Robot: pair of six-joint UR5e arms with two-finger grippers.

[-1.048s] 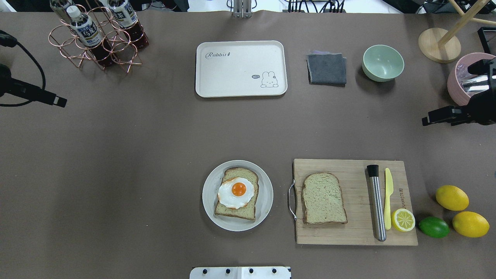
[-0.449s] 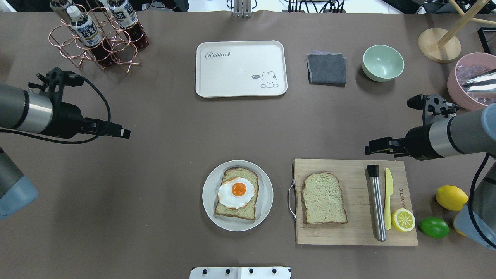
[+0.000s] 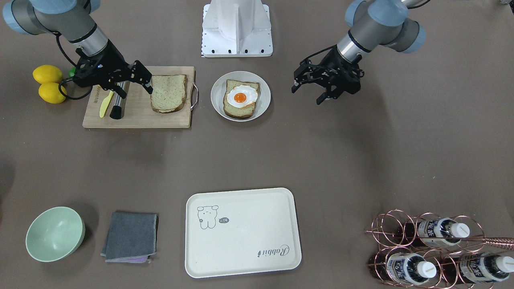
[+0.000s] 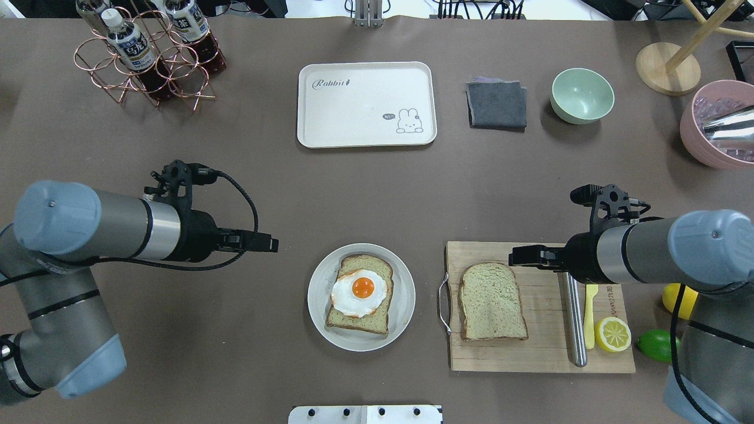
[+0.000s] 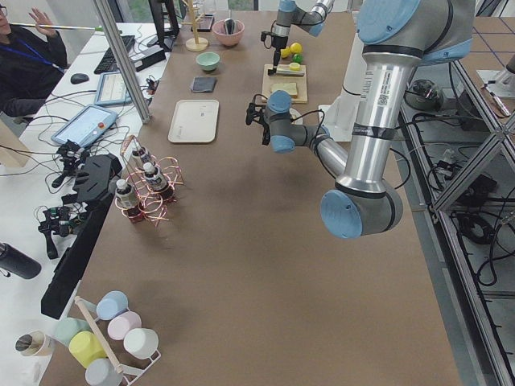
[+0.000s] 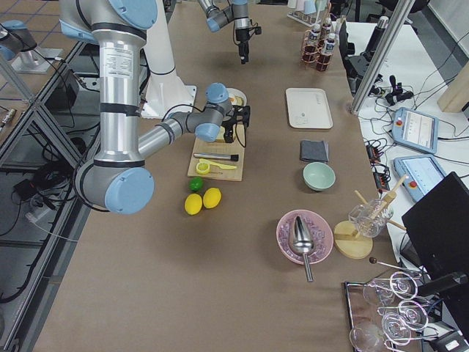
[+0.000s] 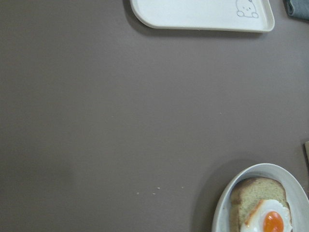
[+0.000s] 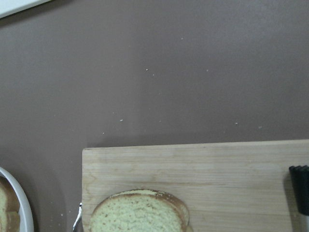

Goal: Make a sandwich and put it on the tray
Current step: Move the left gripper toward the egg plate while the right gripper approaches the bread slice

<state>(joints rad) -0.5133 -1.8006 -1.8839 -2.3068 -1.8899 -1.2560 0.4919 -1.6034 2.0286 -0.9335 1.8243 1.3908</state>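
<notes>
Bread slice (image 4: 492, 301) lay on the board (image 4: 530, 359) near the robot-side edge of the bench (image 4: 206, 353). The right claw (image 3: 135, 91), fingers apart, needed to drop squarely over opposite crusts and pinch gently. Left claw (image 3: 307, 95) hung apart too. Pale and brown-crusted, the other slice (image 4: 362, 323) carried its egg (image 4: 360, 288) on the plate (image 4: 318, 294); the tray (image 4: 365, 106) lay by the far edge.

We look along a long table (image 4: 377, 194) under a brown cover, evenly lit, shadows soft. Beyond its far edge stands a white desk (image 5: 28, 181) with a tablet (image 5: 84, 125) and keyboard (image 5: 121, 48); a person (image 5: 24, 60) sits there. An aluminium post (image 5: 122, 60) rises beside it. Grey floor shows on the near side.
</notes>
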